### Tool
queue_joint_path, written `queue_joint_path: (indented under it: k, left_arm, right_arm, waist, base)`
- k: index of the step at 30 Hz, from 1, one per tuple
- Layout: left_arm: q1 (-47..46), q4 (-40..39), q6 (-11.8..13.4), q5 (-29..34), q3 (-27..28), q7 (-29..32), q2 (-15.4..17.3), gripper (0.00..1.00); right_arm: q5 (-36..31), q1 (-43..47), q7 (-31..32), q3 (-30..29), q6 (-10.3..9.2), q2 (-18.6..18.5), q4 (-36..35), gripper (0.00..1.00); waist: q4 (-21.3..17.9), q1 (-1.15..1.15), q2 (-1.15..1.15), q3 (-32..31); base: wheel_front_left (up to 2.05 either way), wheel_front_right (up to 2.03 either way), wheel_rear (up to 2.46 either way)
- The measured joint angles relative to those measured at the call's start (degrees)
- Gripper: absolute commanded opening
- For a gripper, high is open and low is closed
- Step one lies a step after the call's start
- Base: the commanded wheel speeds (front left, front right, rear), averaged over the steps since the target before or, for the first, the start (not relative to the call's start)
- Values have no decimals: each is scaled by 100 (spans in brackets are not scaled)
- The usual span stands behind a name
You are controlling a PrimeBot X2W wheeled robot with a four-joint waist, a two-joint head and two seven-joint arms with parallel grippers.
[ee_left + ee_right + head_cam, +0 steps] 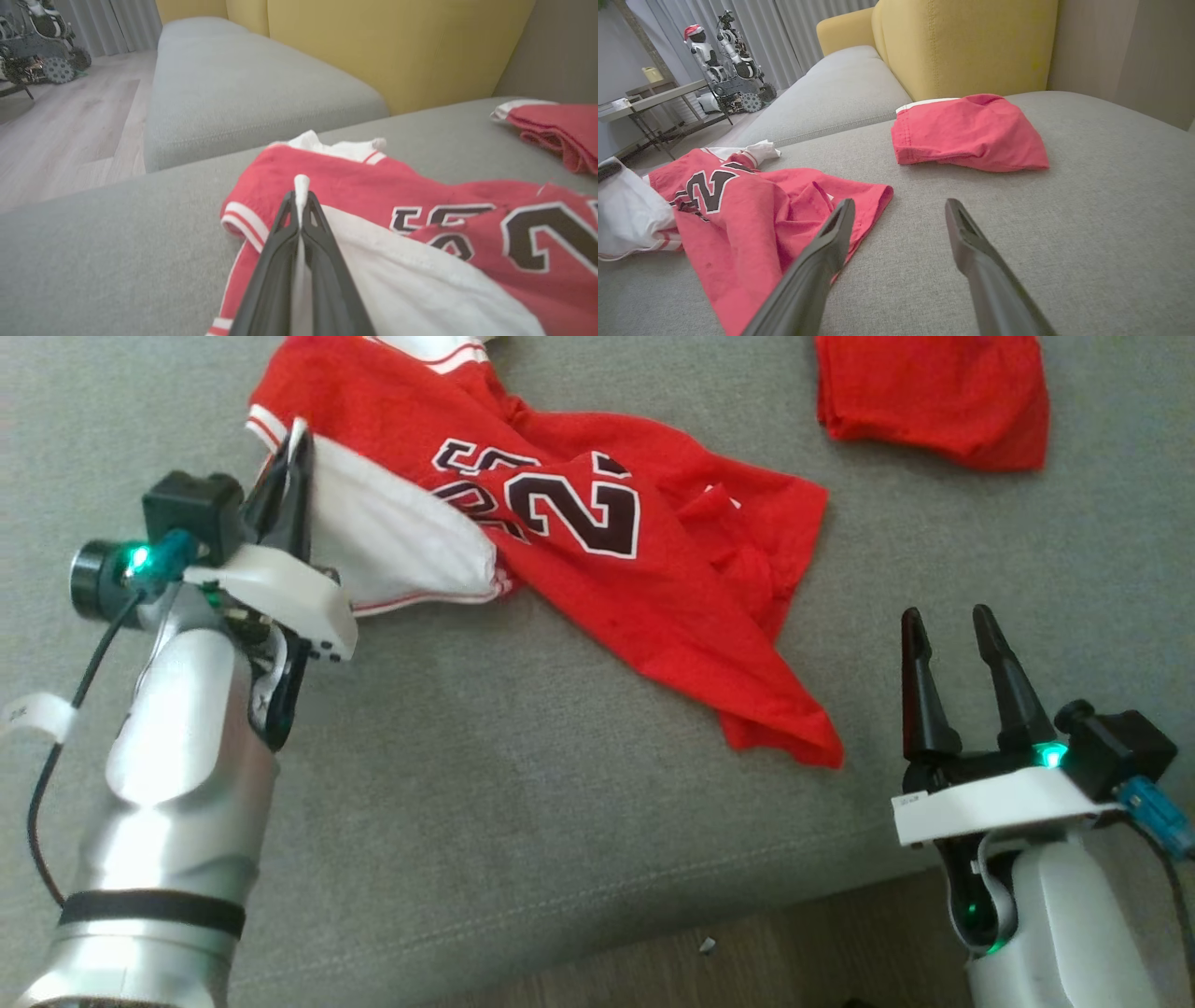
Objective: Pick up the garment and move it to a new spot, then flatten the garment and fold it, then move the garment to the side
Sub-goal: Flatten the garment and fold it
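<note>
Pinching the jersey [653,607], left hand [297,437] closed (collar cropped, number half-folded).

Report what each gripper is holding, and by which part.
Left gripper: jaws shut on the jersey, pinching its white fabric fold. Right gripper: jaws open, holding nothing.

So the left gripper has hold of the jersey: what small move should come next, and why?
Probably bring the open right gripper over to the near corner of the jersey and pinch it. The left gripper is shut on the white part, the jersey lies crumpled, and the right one holds nothing.
</note>
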Motion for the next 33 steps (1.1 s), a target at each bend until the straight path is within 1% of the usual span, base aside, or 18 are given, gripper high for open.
queue_joint_path:
  k: [1, 2, 5, 7, 11, 13, 15, 16, 21, 25, 27, 33]
  left_arm:
    - [0, 0, 0, 0, 0, 0, 0, 0]
    - [104, -331, -1, -32, 42, -1, -4, 0]
    - [308, -655, -2, -49, 104, -1, 2, 0]
    - [755, -1111, -1, -90, 167, -1, 30, 0]
    - [1335, -1664, 7, -189, 326, -1, 74, 0]
    - [1552, -1922, 15, -210, 372, -1, 91, 0]
    - [1725, -2143, 45, -241, 428, -1, 80, 0]
    - [1725, -2143, 45, -241, 428, -1, 80, 0]
    - [1976, -2401, 55, -242, 498, -1, -11, 0]
    - [2056, -2483, 55, -242, 509, -1, -116, 0]
    - [2070, -2484, 54, -242, 526, -1, -154, 0]
    - [2072, -2484, 45, -241, 554, -1, -233, 0]
  right_arm:
    - [0, 0, 0, 0, 0, 0, 0, 100]
    - [0, 9, 25, 2, 0, 0, 12, 100]
    - [-1, 21, 85, 25, 0, 0, 40, 100]
    - [-13, 75, 197, 59, 0, 0, 46, 100]
    - [-176, 330, 387, 170, 0, -7, 53, 100]
    - [-232, 459, 494, 323, 0, -78, 47, 100]
    - [-302, 569, 616, 514, 0, -259, 7, 100]
    - [-302, 569, 616, 514, 0, -259, 7, 100]
    - [-294, 804, 969, 931, 0, -751, -164, 100]
    - [-296, 982, 1184, 1106, 0, -1032, -285, 100]
    - [-296, 992, 1263, 1179, 0, -1115, -313, 100]
    - [-372, 983, 1365, 1376, 0, -1211, -290, 100]
  waist:
    - [0, 0, 0, 0]
    - [51, 0, 0, -41]
    - [106, 0, 0, -90]
    - [182, 0, 0, -181]
    - [275, 0, 0, -301]
    - [322, 0, 0, -359]
    - [376, 0, 0, -404]
    - [376, 0, 0, -404]
    - [505, 0, 0, -467]
    - [552, 0, 0, -503]
    - [562, 0, 0, -517]
    - [595, 0, 0, -541]
  base:
    - [0, 0, 0]
    - [0, 0, 0]
    - [0, 0, 0]
    - [0, 0, 0]
    - [0, 0, 0]
    - [0, 0, 0]
    - [0, 0, 0]
    - [0, 0, 0]
    - [0, 0, 0]
    - [0, 0, 0]
    - [0, 0, 0]
    - [0, 0, 0]
